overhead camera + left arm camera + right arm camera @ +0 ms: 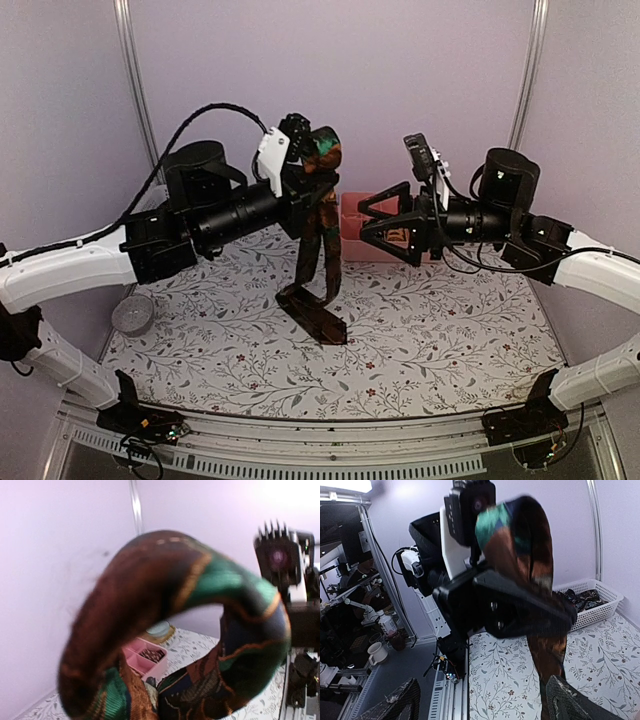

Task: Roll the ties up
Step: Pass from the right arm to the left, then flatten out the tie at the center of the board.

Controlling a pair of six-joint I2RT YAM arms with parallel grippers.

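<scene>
The left gripper (312,192) holds the tie (320,245) up at frame centre, clamped just under a loop. Its two strands hang straight down, the tip lying on the desk (450,340). The right gripper (372,224), spread wide and empty, faces those strands from just right of them.

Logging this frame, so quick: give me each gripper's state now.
Left gripper: closed on the tie, holding its upper part raised.
Right gripper: open, holding nothing.
</scene>
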